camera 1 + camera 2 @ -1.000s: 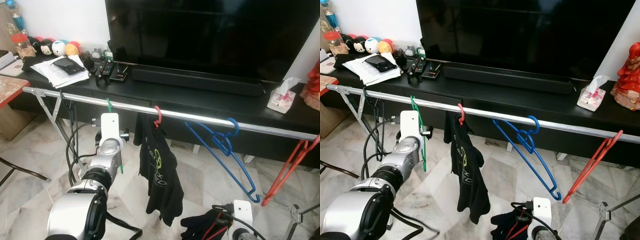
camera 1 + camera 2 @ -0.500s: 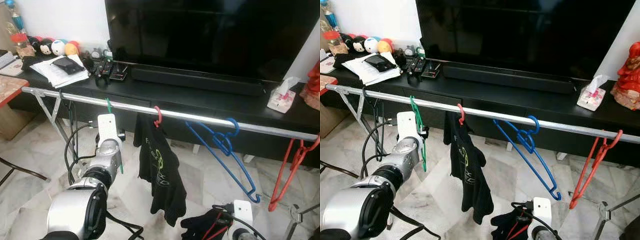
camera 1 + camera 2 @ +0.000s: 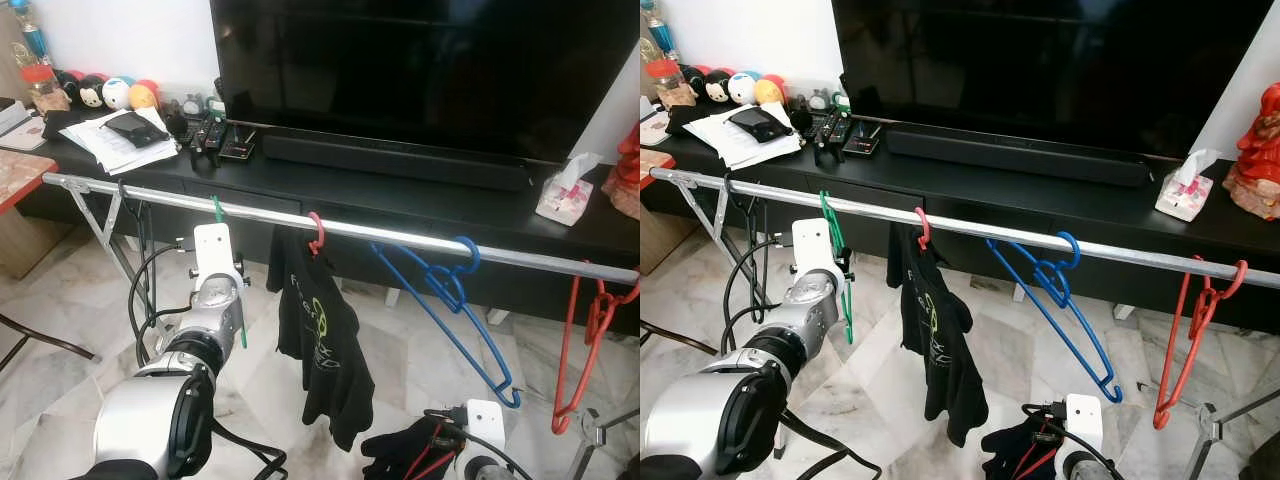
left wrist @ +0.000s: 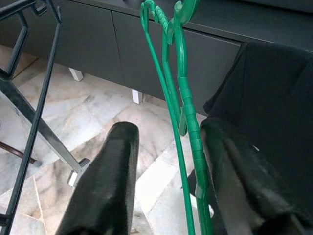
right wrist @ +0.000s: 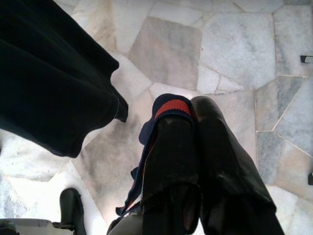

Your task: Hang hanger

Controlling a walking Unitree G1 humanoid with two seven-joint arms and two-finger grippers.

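1. Green hanger (image 4: 182, 93) hangs by its hook on the metal rail (image 3: 400, 238), near the rail's left end; thin plastic frame, judged light and fairly stiff, free to swing on the hook

2. Left tool (image 4: 168, 191) released: the two black fingers (image 4: 110, 186) stand apart on either side of the green frame, not pinching it; one finger sits just beside the lower bar

3. Right tool (image 5: 193, 161) low, over the marble floor (image 5: 234, 44); fingers clenched on a dark fabric piece with a red strip (image 5: 172, 108). In the head view a dark bundle with red wire (image 3: 415, 452) sits at that tool, possibly a clothed hanger, cannot confirm

4. Handling judgement: smooth plastic likely slips under a light pinch; best hold is the neck below the hook or the straight shoulder bar, where the frame is thickest

5. Rail occupants, robot's left to right: black hanger, green hanger, black T-shirt (image 3: 325, 345) on a red hook, blue hanger (image 3: 450, 300), red hanger (image 3: 585, 330) near the far right end

6. Open room: bare rail between T-shirt and blue hanger, and a longer stretch between blue and red hangers

7. Edges to mind: TV surface (image 3: 420, 190) just behind the rail, rack's slanted leg (image 3: 105, 225) and black cables (image 3: 145, 290) beside the left arm
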